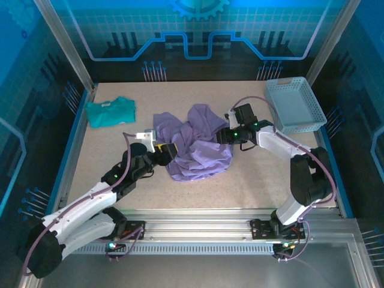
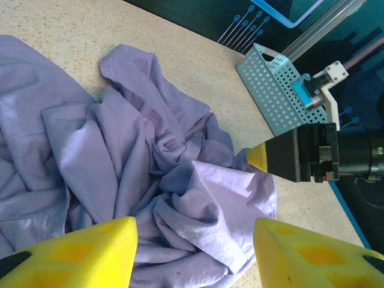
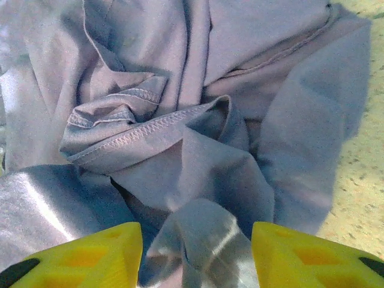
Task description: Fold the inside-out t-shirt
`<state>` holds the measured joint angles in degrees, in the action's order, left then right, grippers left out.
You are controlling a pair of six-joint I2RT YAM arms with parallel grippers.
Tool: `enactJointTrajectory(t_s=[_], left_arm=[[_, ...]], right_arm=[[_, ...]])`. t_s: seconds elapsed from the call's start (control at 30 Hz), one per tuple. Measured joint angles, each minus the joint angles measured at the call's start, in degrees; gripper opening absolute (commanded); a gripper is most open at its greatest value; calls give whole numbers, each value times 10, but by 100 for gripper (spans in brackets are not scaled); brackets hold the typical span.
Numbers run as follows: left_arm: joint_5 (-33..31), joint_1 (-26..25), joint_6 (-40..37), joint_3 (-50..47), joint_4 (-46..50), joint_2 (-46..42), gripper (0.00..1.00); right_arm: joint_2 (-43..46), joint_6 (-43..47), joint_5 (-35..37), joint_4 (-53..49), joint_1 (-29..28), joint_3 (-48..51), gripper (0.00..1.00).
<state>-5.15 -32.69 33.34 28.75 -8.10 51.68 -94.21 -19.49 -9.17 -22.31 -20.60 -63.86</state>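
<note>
The inside-out t-shirt (image 1: 195,144) is a crumpled lavender heap in the middle of the table; no lettering shows. My left gripper (image 1: 170,152) reaches into the heap's left edge. In the left wrist view that gripper (image 2: 195,252) is open, its yellow fingers (image 2: 90,252) wide apart over bunched folds of the t-shirt (image 2: 120,156). My right gripper (image 1: 221,135) meets the heap from the right. Through the right wrist camera it (image 3: 197,255) is open, with a raised fold of the t-shirt (image 3: 198,240) standing between the pads and a stitched hem (image 3: 138,132) just beyond.
A small teal-green shirt (image 1: 110,111) lies folded at the back left. A pale blue perforated basket (image 1: 297,105) stands at the back right; the same basket (image 2: 273,84) shows past the right gripper's black body (image 2: 312,153). Bare speckled tabletop (image 1: 252,180) surrounds the heap.
</note>
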Motion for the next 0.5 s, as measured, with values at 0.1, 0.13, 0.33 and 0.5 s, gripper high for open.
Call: enactJointTrajectory(t_s=[0.1,0.13,0.33,0.5], left_arm=[[0,2,-4,0,2,1,55],[0,3,-5,0,2,1,55],[-2,24,-4,0,27,5,57],[-2,83,7,0,50,-16,60]], right_arm=[[-28,-9,-21,3,0,-11,20],[-34,-11,-28,5,0,-13,17],[-13,10,-72,26,0,-25,0],[8,54,-137,37,-46,-139,0]])
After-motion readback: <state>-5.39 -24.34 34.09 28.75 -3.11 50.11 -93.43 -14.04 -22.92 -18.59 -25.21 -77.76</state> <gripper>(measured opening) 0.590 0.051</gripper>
